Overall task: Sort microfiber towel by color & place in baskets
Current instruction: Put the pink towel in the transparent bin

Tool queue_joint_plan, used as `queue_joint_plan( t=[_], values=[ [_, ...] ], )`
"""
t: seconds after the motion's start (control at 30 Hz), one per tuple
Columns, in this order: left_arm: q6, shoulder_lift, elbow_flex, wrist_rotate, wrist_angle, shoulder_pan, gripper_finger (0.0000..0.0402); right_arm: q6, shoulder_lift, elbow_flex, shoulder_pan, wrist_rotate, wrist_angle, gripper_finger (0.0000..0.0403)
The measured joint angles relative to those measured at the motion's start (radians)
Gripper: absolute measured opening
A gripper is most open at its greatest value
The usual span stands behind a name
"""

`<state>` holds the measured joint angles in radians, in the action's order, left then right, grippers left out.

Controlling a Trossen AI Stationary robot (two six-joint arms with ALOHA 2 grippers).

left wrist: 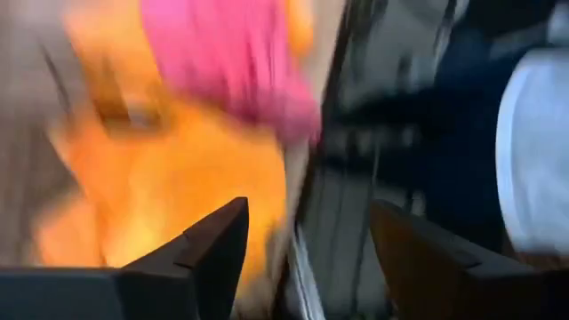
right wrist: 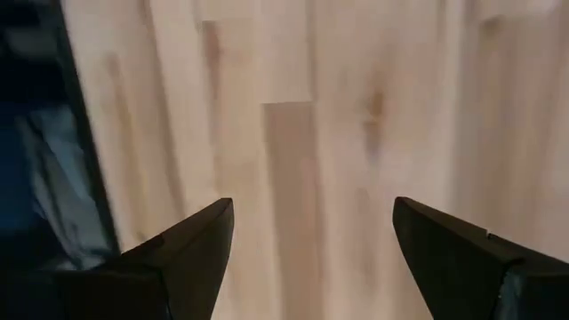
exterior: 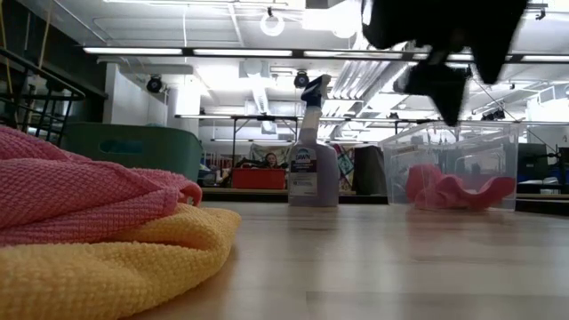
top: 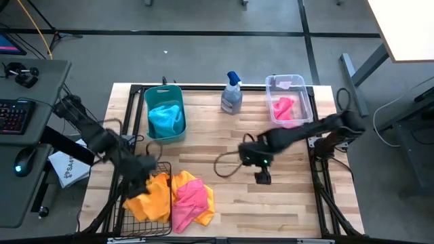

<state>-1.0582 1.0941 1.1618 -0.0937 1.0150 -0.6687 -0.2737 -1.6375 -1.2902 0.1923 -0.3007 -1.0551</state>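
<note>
My left gripper (top: 140, 171) (left wrist: 307, 213) is open and hangs over the near left corner of the table, above the black wire-mesh basket (top: 129, 220), where an orange-yellow towel (top: 150, 198) (left wrist: 169, 169) lies. A pink towel (top: 188, 198) (exterior: 80, 187) lies on a yellow towel (top: 205, 207) (exterior: 116, 262) on the table beside that basket. The teal tub (top: 150, 102) holds a blue towel (top: 166, 119). Inside the clear bin (top: 298, 85) (exterior: 480, 142) is a pink towel (top: 283, 108) (exterior: 453, 191). My right gripper (top: 262, 175) (right wrist: 311, 209) is open above bare wood right of centre.
A spray bottle with a blue trigger (top: 232, 95) (exterior: 311, 151) stands at the far edge between the teal tub and the clear bin. Bare wood lies across the middle of the table (top: 224, 142). A desk with a keyboard (top: 17, 115) stands left of the table.
</note>
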Motion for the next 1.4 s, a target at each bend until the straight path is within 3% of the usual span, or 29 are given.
queue_joint_plan(
  t=[0.13,0.23,0.4,0.5,0.7,0.93,1.17,1.4],
  values=[
    [0.199,0.015,0.058,0.162,-0.019,0.135,0.0230,-0.240,0.118,0.175,0.072,0.000,0.331,0.0304],
    [0.316,0.034,0.061,0.278,-0.074,0.233,0.0230,-0.331,0.145,0.259,0.125,0.065,0.662,0.0304],
    [0.364,0.055,0.061,0.436,-0.215,0.322,0.0230,-0.178,0.088,0.291,0.203,0.277,1.014,0.0304],
    [0.386,0.056,0.061,0.493,-0.296,0.330,0.0230,-0.066,-0.003,0.223,0.225,0.354,1.049,0.0304],
    [0.427,0.060,0.062,0.593,-0.338,0.313,0.0230,0.064,-0.226,-0.012,0.247,0.398,0.976,0.0305],
    [0.495,0.059,0.062,0.656,-0.335,0.301,0.0230,0.049,-0.454,-0.297,0.270,0.494,0.836,0.0305],
    [0.521,0.060,0.062,0.681,-0.338,0.301,0.0230,0.135,-0.653,-0.520,0.274,0.511,0.694,0.0305],
    [0.520,0.060,0.062,0.676,-0.336,0.283,0.0230,0.170,-0.786,-0.665,0.274,0.513,0.674,0.0300]
  ],
)
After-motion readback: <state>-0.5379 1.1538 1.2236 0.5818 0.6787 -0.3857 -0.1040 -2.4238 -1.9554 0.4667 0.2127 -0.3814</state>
